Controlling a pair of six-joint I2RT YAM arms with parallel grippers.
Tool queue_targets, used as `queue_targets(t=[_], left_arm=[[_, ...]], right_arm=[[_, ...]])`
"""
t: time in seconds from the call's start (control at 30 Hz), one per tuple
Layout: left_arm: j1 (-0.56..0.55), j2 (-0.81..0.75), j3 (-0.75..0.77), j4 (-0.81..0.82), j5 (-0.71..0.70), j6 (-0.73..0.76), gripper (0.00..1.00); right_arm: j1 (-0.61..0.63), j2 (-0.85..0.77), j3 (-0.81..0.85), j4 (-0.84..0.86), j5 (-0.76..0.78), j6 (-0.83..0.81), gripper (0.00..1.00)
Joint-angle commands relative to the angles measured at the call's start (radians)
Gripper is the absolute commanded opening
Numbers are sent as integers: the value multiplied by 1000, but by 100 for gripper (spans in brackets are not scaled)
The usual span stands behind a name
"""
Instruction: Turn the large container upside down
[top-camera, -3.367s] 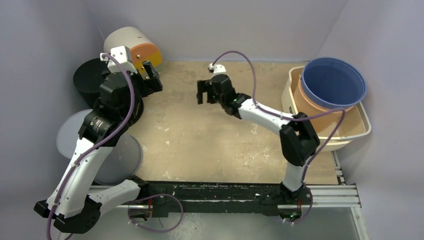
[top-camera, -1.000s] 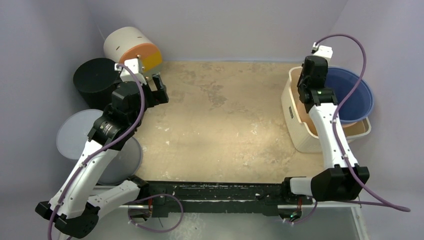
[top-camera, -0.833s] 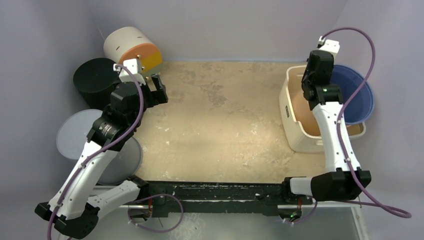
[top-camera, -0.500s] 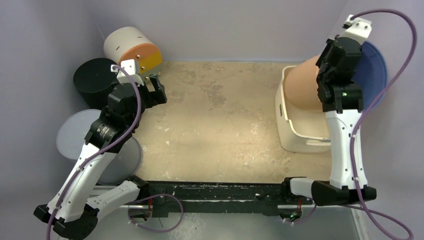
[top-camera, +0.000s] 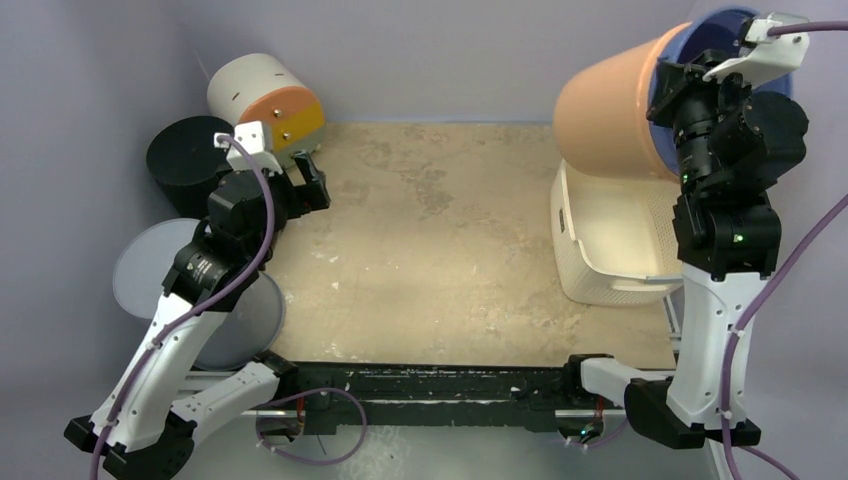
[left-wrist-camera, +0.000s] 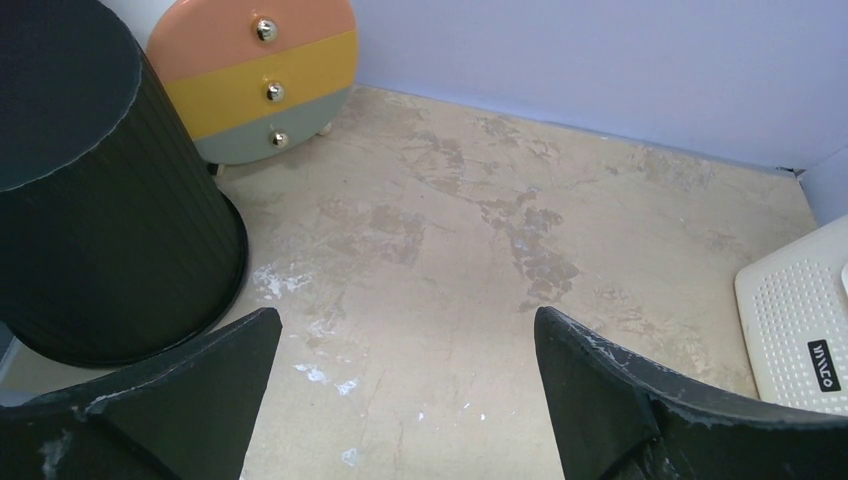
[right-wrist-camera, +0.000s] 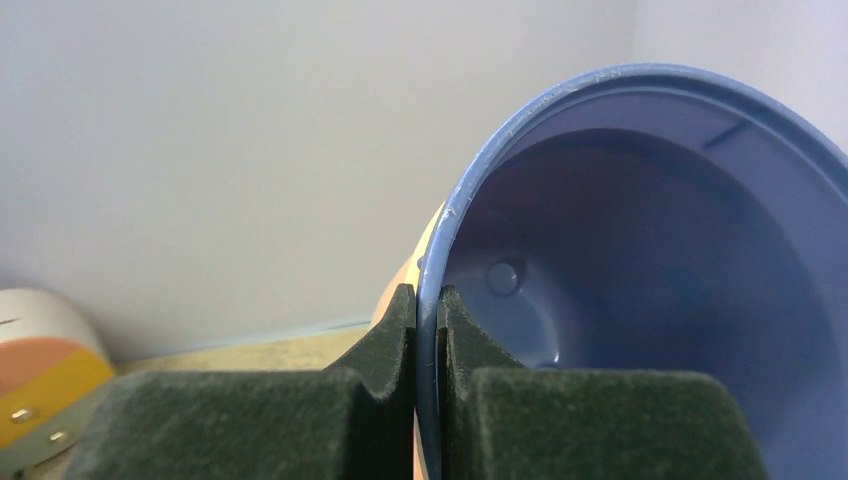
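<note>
Both tools are being used: the left tool is being held spread above the bench; the large container, tipped sideways over the white basket for inversion, is being pinched at its rim by the right tool.

**Top external view:** a fixed camera above and behind the arm bases looks down and forward over the whole table, from the near edge to the far wall. **Left wrist view:** set on the left side, well above the tabletop, it faces far and right. It shares with the top view the black bin, the striped drawer unit and a corner of the white basket. **Right wrist view:** raised at the far right, it looks left from very close along the rim of the large container. It shares that container and the drawer unit with the top view.
</note>
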Motion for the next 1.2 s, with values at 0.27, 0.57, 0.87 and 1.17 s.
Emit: queue_targets(t=[0.27,0.57,0.87,1.17], left_arm=[[-5,-29,145,-32,-10,0,94],[-5,-15,161,-31,13,-22,95],[-6,9,148,-30,4,-28,95],[-6,45,120,-19,-3,-33,94]], right_arm=[[12,51,-36,380,-659,212,0],[304,102,-292,630,-674,275,0],[535,209,-560,995,-626,401,0],[569,316,-884,1438,-599,628,0]])
